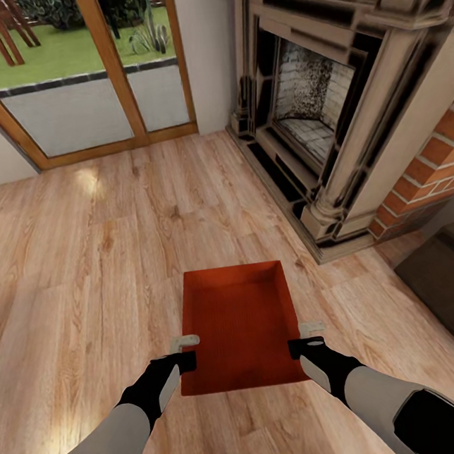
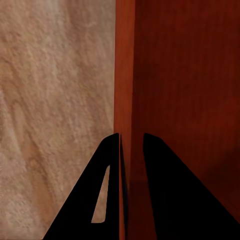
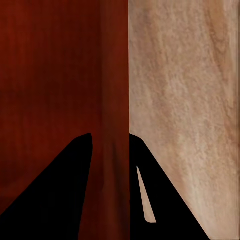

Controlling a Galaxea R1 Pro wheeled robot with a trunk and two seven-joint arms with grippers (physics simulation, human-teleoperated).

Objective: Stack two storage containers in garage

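One container (image 1: 240, 325) is held above the wood floor (image 1: 82, 259) beside the fireplace (image 1: 325, 101), left gripper (image 2: 131, 150) and right gripper (image 3: 110, 145) each clamped over a side wall. No writing is legible.

Left end effector (image 2: 131, 150) astride storage container (image 2: 185, 90) wall, above wood-plank floor (image 2: 55, 100)

Legible text, labels, brands, numbers, signs: none in any view.
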